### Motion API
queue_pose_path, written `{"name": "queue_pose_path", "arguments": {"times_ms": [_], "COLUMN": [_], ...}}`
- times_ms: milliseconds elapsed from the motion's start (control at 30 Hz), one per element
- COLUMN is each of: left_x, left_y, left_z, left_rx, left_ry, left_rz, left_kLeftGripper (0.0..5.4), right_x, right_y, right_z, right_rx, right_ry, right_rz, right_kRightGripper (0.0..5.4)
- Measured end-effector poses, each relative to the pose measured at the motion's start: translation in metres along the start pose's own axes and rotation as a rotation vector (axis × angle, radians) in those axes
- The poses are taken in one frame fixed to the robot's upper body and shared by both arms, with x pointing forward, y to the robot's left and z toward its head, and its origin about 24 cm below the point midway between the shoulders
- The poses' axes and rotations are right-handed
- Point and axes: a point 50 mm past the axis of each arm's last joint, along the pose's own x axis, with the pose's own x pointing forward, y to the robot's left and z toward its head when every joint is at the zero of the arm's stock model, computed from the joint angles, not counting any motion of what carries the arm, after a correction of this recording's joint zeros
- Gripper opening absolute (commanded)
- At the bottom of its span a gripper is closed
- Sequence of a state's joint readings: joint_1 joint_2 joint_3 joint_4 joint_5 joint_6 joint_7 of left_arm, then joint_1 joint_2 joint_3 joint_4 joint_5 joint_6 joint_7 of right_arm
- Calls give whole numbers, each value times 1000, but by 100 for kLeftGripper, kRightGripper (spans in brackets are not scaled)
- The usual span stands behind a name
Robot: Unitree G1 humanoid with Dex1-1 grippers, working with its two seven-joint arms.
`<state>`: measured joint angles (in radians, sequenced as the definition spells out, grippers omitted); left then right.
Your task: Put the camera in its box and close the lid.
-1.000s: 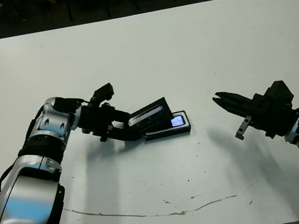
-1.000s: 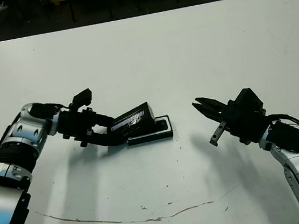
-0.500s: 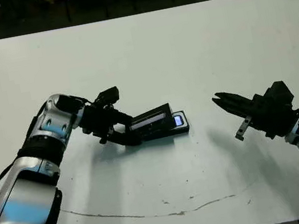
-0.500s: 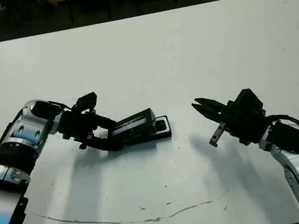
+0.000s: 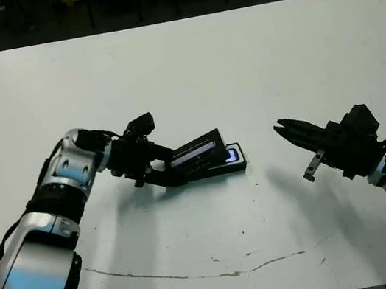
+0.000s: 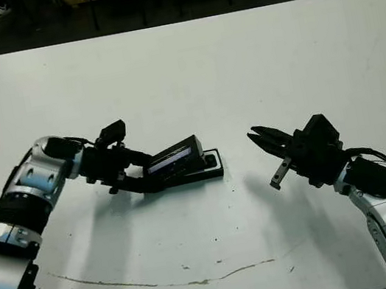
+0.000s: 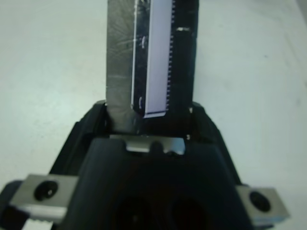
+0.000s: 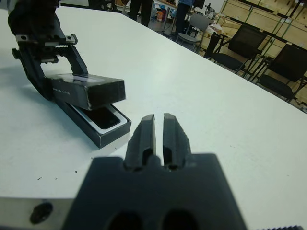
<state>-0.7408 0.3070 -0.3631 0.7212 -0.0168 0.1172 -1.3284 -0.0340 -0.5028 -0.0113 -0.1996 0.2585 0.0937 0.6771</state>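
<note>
The box (image 5: 237,166), a shallow black-rimmed tray, lies at mid-table. The camera (image 5: 231,156) rests inside it, its bluish screen showing at the box's right end. My left gripper (image 5: 173,169) is shut on the left end of the lid (image 5: 198,149), a black panel with a silvery patch. The lid hangs tilted over the box, its right edge raised, and covers most of the tray. In the right wrist view the lid (image 8: 88,91) overlaps the box (image 8: 111,133). My right gripper (image 5: 284,130) hovers to the right of the box, fingers together, holding nothing.
A thin brownish crack or stain (image 5: 200,270) runs across the white table (image 5: 187,70) near its front edge. Chairs and shelving (image 8: 268,52) stand beyond the table's far side.
The left gripper has lowered the lid from a steeper tilt to a flatter one over the box. The right arm has stayed still.
</note>
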Motion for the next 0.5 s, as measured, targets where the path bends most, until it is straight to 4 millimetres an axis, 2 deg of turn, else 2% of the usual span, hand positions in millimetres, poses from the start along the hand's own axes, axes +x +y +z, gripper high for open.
{"name": "queue_pose_path", "arguments": {"times_ms": [200, 500], "left_x": [11, 5], "left_y": [-7, -10], "left_z": [9, 24], "left_rx": [36, 72], "left_ry": [1, 84], "left_rz": [7, -26], "left_kLeftGripper": [266, 266], "right_x": [0, 0], "right_y": [0, 1], "right_z": [2, 2], "right_rx": [-6, -2], "right_ry": [-6, 0], "right_rz": [1, 2], "right_kRightGripper": [0, 0]}}
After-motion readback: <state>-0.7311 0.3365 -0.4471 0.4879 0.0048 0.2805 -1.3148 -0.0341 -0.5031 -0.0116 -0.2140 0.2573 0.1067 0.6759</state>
